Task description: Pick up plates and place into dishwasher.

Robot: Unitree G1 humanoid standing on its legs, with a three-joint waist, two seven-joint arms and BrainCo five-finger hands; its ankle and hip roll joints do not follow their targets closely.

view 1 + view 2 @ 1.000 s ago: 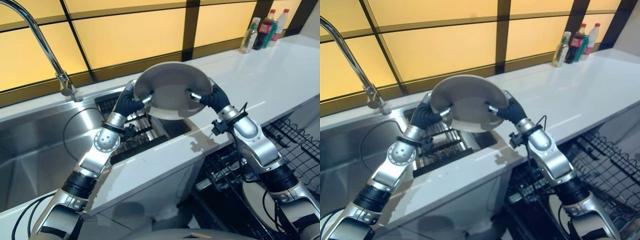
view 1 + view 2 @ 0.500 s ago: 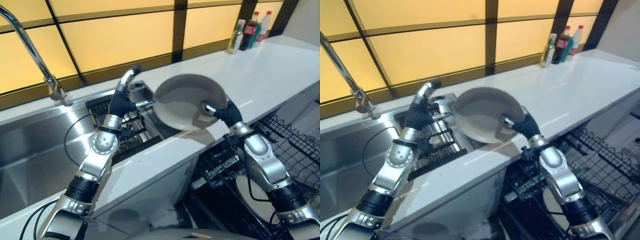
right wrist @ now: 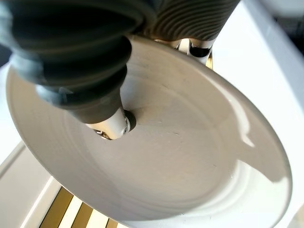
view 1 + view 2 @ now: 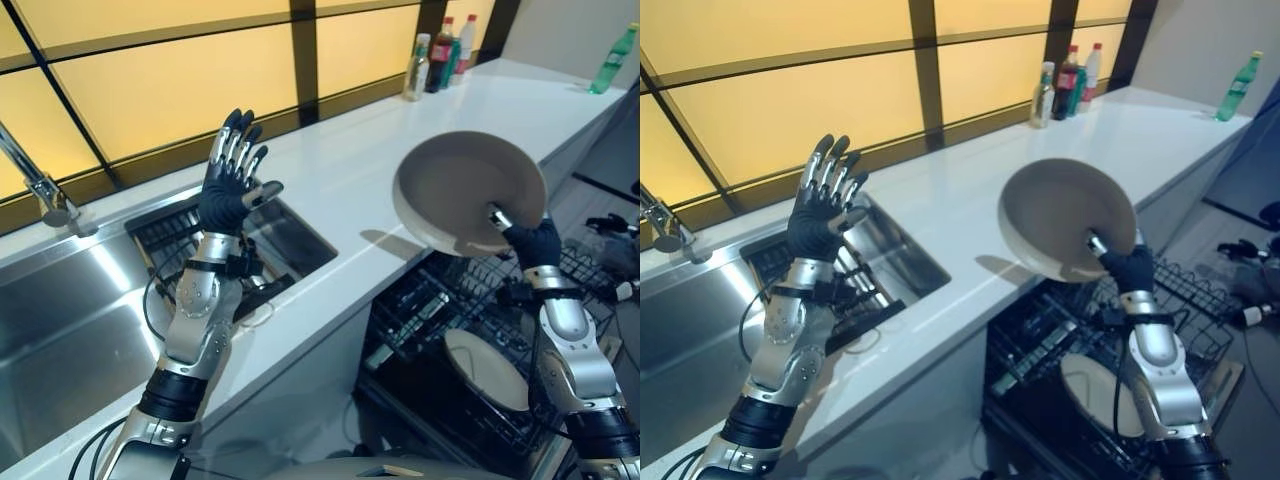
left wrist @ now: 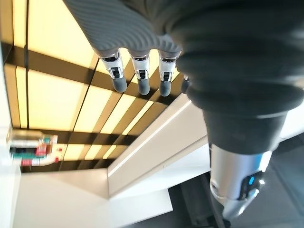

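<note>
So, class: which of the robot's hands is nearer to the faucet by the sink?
Left. The left hand is raised open above the sink, a short way from the faucet. The right hand is far across the counter, holding a plate over the dishwasher rack.

Counter: white worktop (image 4: pixel 360 190) beside the steel sink (image 4: pixel 70 320).
Bottles: cluster (image 4: pixel 440 55) at the worktop's far end, against the window.
Green bottle: (image 4: pixel 615 60) well apart from the cluster.

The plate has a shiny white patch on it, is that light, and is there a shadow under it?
Right wrist view: yes, light glares off the plate, pinched in the right robot hand. Left eye view: its dark shadow falls on the counter beside it.
</note>
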